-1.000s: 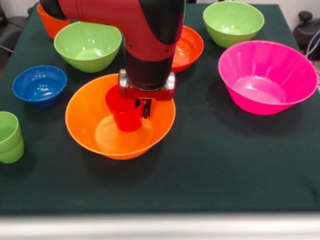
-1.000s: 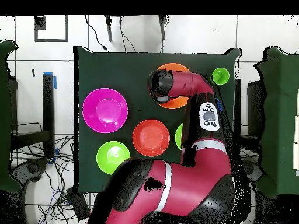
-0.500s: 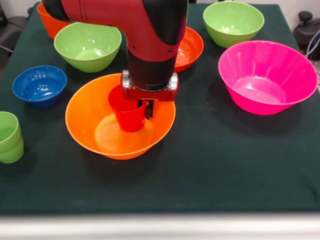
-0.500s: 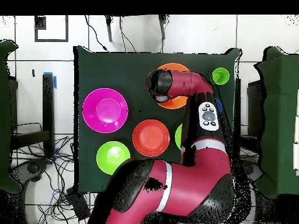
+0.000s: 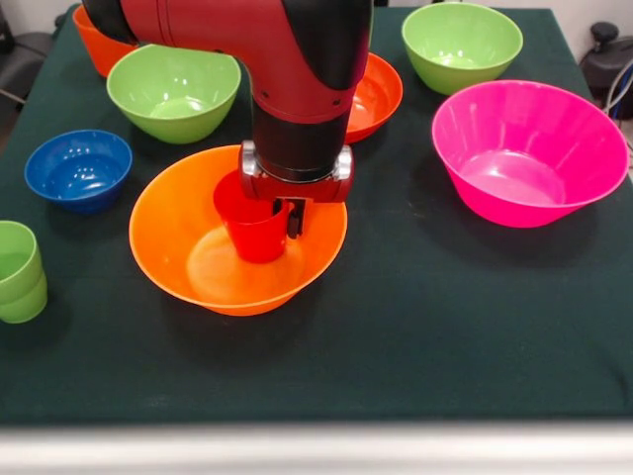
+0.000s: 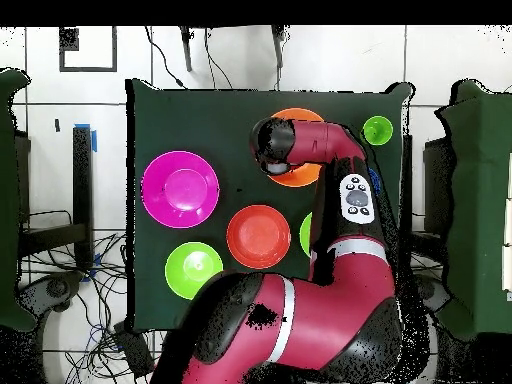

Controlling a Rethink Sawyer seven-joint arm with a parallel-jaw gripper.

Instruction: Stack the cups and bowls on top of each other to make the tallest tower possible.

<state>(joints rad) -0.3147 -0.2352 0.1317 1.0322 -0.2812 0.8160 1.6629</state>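
Pincer [image 5: 279, 213] closed on the right rim of the red cup [image 5: 253, 226], one dark finger [image 5: 294, 218] showing outside the cup wall and the other hidden inside or behind it; how tightly it grips I cannot tell. That cup hangs upright in the large orange bowl [image 5: 178, 259], its base near the bowl's floor, though whether it touches is unclear. Straight above the pincer sits a silver flange, then the thick black wrist, and the red arm [image 5: 213, 25] bends off toward the upper left of the front view. In the overhead view the arm [image 6: 330, 150] reaches from the base up over the orange bowl [image 6: 300, 120], hiding most of it and the cup. Just behind the pincer lies the red-orange bowl [image 5: 378, 94], partly covered by the wrist. Behind and to its left in the front view is a green bowl [image 5: 173, 91], and beyond that an orange cup [image 5: 94, 45] at the table corner. Left of the pincer stands the blue bowl [image 5: 77, 168], and farther left, nearer the camera, the nested green cups [image 5: 18, 269]. To its right sits the pink bowl [image 5: 529, 150], with a second green bowl [image 5: 462, 42] behind that.
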